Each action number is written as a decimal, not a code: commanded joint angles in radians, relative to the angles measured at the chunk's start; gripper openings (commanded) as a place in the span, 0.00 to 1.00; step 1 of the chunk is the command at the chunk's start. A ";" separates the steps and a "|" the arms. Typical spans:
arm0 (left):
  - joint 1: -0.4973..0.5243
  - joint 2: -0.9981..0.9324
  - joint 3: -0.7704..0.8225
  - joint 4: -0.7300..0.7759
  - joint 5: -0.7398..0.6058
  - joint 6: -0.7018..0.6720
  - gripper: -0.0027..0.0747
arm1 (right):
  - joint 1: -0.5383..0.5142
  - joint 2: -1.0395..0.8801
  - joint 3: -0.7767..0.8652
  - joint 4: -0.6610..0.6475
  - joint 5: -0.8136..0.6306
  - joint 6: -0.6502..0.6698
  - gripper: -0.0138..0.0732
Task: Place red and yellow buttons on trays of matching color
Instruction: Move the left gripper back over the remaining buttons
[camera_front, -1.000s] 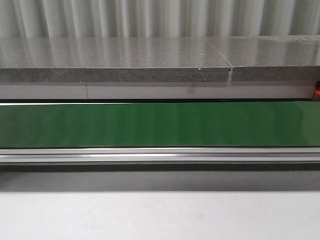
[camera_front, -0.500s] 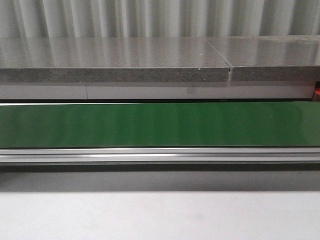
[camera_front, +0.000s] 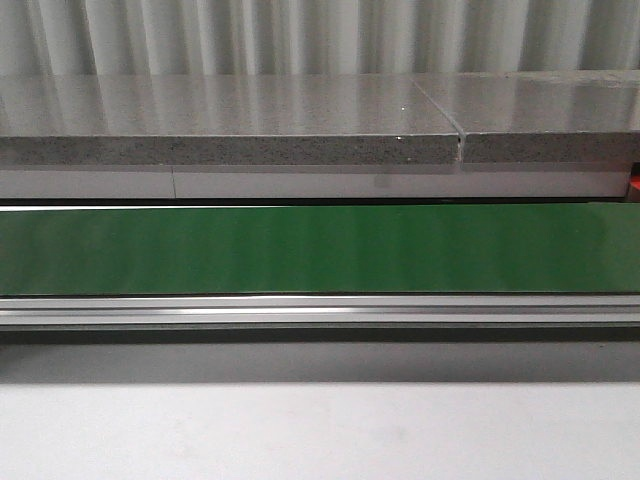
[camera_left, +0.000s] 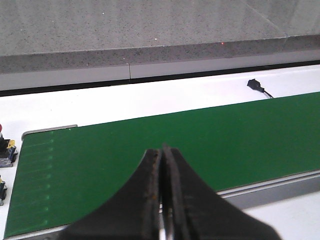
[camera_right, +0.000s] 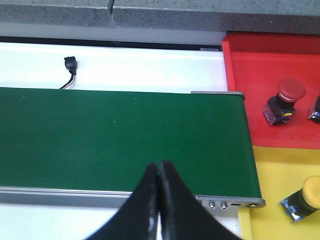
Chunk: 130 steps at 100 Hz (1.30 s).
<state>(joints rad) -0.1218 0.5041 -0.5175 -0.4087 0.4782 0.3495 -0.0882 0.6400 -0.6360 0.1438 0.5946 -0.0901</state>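
Belt: a green conveyor belt (camera_front: 320, 248) is seen running left to right across the front view, with nothing carried on the stretch shown there or in either wrist view.

Left claw: the left gripper (camera_left: 161, 200) is held clenched over the near edge of the belt, jaws pressed together with nothing between them.

Right claw: the right gripper (camera_right: 158, 200) is likewise clenched and empty, poised above the belt's near edge close to its right end.

Red tray: a red tray (camera_right: 250, 75) is placed just past the belt's right end, on the far side; a red button (camera_right: 284, 102) is set upright on it, and the edge of a second dark object is cut off at the frame's border.

Yellow tray: a yellow tray (camera_right: 270, 170) adjoins the red one on the near side; a yellow button (camera_right: 306, 197) is standing upright on it.

Left end: beyond the belt's left end, parts of two small switch-like objects (camera_left: 6, 150) are glimpsed at the frame edge; a bit of red shows on one of them.

Progress: at least one button of each colour is judged to be sorted onto its matching tray. Whether more remain is not settled by these views; the objects at the left end may be waiting.

Cable: a small black plug (camera_right: 70, 64) is lying on the white surface beyond the belt.
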 joint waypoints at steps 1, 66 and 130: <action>-0.008 0.002 -0.028 -0.025 -0.073 0.001 0.01 | -0.001 -0.004 -0.025 0.002 -0.065 -0.011 0.08; -0.008 0.002 -0.028 -0.026 -0.073 0.001 0.02 | -0.001 -0.004 -0.025 0.002 -0.065 -0.011 0.08; 0.021 0.025 -0.044 0.018 -0.097 -0.171 0.85 | -0.001 -0.004 -0.025 0.002 -0.065 -0.011 0.08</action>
<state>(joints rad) -0.1197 0.5041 -0.5175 -0.4057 0.4711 0.2998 -0.0882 0.6400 -0.6360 0.1438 0.5946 -0.0917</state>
